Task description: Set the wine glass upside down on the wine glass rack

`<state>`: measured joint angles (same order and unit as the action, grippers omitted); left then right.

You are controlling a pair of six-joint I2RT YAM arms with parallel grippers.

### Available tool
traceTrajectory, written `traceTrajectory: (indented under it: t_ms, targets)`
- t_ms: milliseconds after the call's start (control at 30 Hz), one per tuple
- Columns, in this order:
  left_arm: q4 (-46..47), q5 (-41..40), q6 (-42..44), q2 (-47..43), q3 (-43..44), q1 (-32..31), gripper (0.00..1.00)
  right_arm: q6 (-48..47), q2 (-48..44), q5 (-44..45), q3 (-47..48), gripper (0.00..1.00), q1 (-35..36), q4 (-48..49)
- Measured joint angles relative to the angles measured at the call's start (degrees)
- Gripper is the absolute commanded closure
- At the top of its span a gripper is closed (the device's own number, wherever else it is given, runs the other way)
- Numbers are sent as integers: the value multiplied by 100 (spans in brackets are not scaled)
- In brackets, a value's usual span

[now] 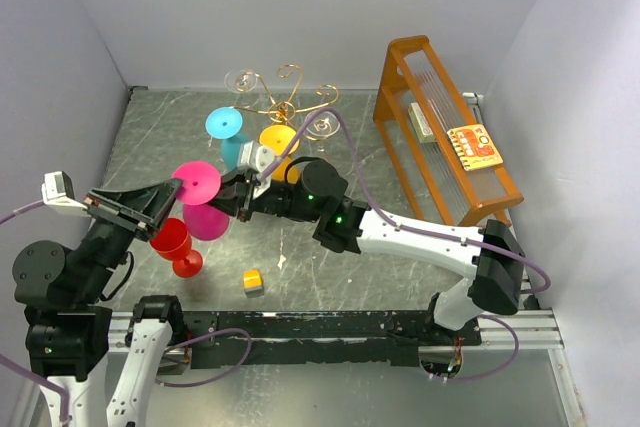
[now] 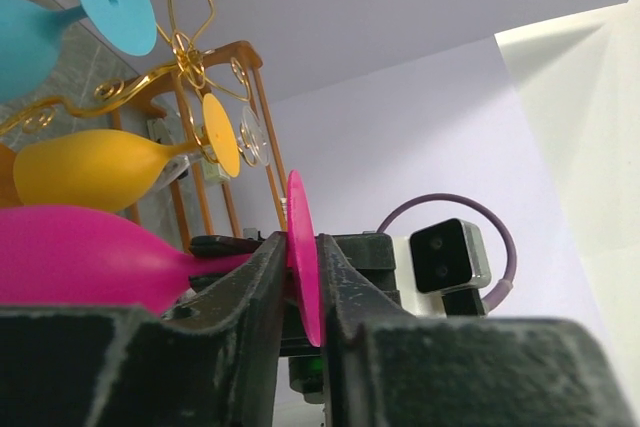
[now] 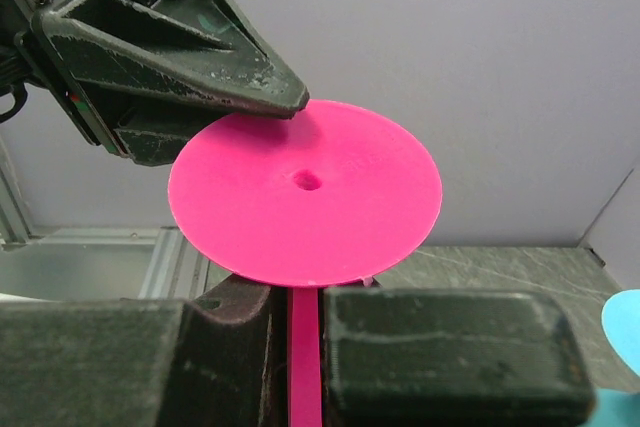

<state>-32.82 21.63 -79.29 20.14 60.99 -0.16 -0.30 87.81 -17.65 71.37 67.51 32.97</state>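
Nearest the lens, the mounting rail (image 1: 330,327) is noted, well in front of the wine glass rack (image 1: 285,99). The grey table (image 1: 340,217) is observed beneath the rack. A tall orange slatted frame (image 1: 440,137) is placed to the right of the rack. The rack's gold wire arms are seen loaded with a blue glass (image 1: 228,135) and a yellow glass (image 1: 278,140), both with feet uppermost. The pink wine glass (image 1: 200,197) is held in the air just in front of the rack and to its left, apart from the wire arms, with its foot raised. Its foot rim is pinched between the fingers of the left gripper (image 2: 303,257). Its stem is clamped by the right gripper (image 3: 303,312), whose jaws are pressed together on it. A red glass (image 1: 176,247) is found on the table further in front of the rack, to the left. A small yellow block (image 1: 253,280) is recorded on the table in front of the rack.
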Motion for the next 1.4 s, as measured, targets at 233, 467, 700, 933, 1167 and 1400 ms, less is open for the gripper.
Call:
traceTrajectory:
  t_ms: [233,467,700,933,1167,1400]
  targets:
    - [-7,15,90,28,0,0,93,-90,11,7,98,100,-4,-101]
    - [-772,-682,525,22,599,-35,93,83,-44,48,92,48,48,-192]
    - [-772,-1617,903,-17,1320,-79,93,354,-595,243,-118,37,4,-472]
    - [-728,-2107,1182,160,1318,-310,93,573,-1373,669,-284,37,7,-955]
    - [-581,-2634,1593,918,1740,-765,93,839,-2319,1445,-472,37,7,-1379]
    - [-68,-2850,1888,1823,2039,-1025,93,1016,-2966,2118,-833,37,7,-1543]
